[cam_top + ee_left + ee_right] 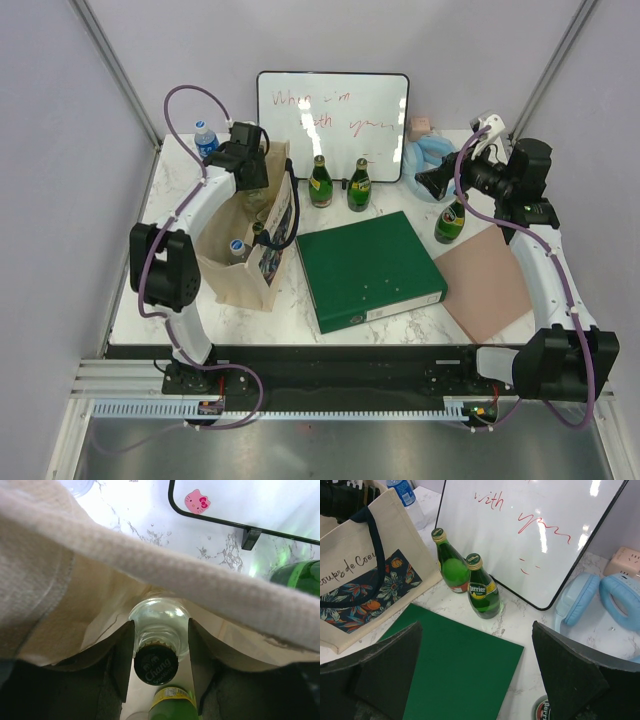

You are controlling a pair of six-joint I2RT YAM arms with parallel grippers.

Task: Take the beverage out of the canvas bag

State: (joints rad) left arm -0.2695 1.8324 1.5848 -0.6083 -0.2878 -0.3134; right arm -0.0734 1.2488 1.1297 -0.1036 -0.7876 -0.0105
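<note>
The beige canvas bag stands upright at the left of the table, its floral print facing the right wrist camera. My left gripper reaches down into its mouth. In the left wrist view, under the bag's rim, a clear glass bottle with a black "Chang" cap sits between my left gripper's fingers, which are closing on both sides of its neck. A green bottle with a yellow label stands just below it inside the bag. My right gripper hovers open at the back right, holding nothing.
A green binder lies in the middle. Two green bottles stand before the whiteboard, and a third stands under my right arm. A water bottle, blue headphones and a brown mat are also here.
</note>
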